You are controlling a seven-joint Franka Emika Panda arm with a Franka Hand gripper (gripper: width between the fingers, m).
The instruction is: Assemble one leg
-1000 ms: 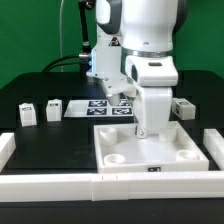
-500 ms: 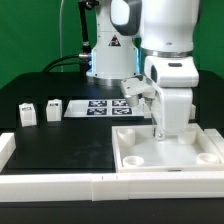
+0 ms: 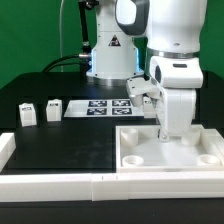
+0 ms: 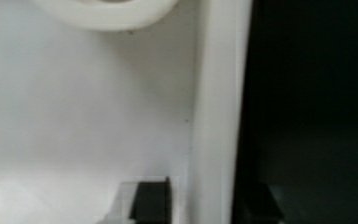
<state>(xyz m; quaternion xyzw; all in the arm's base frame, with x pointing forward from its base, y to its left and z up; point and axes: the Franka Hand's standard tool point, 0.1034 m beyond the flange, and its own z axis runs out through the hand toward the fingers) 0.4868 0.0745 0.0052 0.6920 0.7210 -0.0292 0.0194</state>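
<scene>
Two legs, small white tagged blocks, stand at the exterior view's left: one (image 3: 27, 113) and another (image 3: 53, 108). My gripper (image 3: 160, 133) is far from them, down on the far wall of the large white tray panel (image 3: 165, 168) at the exterior view's right. In the wrist view my gripper (image 4: 211, 203) straddles the panel's rim wall (image 4: 220, 100), one dark finger (image 4: 151, 200) inside and one outside, just opening to let go of it. A round corner hole (image 4: 105, 12) of the panel shows beyond.
The marker board (image 3: 100, 107) lies behind the panel, near the robot base. White rails run along the front edge (image 3: 50, 185) and the left edge (image 3: 6, 148) of the black table. The arm hides what stands behind it on the right.
My gripper and the tray panel have slid together toward the exterior view's right, most of it in the first half second. The two legs have not moved.
</scene>
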